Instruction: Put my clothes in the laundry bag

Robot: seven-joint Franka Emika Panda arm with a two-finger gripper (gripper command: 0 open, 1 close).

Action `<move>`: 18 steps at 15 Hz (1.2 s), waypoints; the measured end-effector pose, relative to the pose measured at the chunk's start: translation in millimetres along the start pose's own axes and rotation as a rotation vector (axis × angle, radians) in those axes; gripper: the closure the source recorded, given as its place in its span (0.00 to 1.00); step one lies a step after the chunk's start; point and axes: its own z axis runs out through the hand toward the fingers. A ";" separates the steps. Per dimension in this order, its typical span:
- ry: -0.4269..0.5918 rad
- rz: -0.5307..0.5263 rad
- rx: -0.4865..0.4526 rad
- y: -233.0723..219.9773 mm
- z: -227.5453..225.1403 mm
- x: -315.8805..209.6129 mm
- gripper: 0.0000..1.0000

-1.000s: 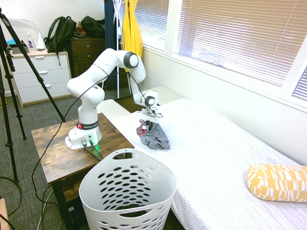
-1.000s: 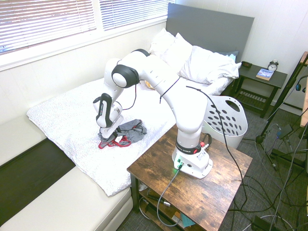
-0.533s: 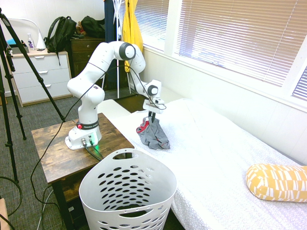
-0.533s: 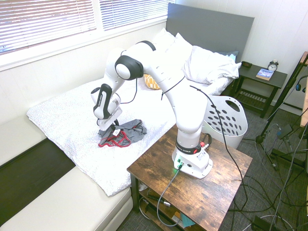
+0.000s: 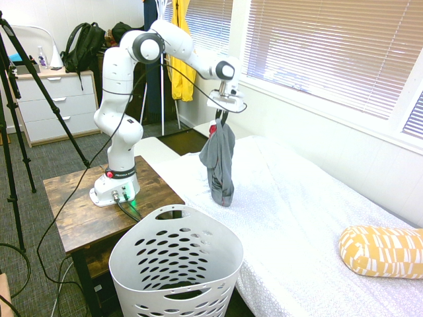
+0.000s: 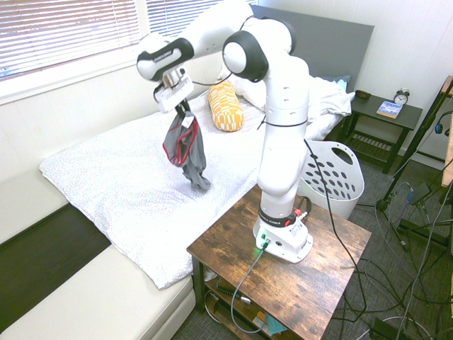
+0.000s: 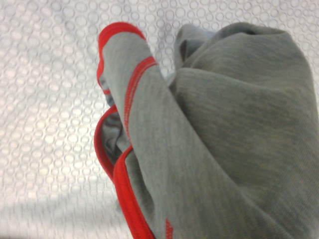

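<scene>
Dangling grey red-trimmed garment (image 5: 220, 165)

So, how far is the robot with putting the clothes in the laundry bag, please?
Picked up: the grey garment with red trim hangs from the gripper, above the bed. Left: carrying it over the white plastic basket with oval holes, then letting it go inside.

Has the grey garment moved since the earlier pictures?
Yes: the garment has gone up off the bed, hanging from the gripper.
</scene>
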 end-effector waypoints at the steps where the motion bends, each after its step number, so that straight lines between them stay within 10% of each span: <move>1: -0.004 -0.007 -0.013 37.9 -25.5 -7.3 1.00; 10: -0.134 -0.036 -0.300 304.4 -117.3 -57.4 1.00; 18: -0.536 -0.052 -0.385 409.9 75.0 -85.5 1.00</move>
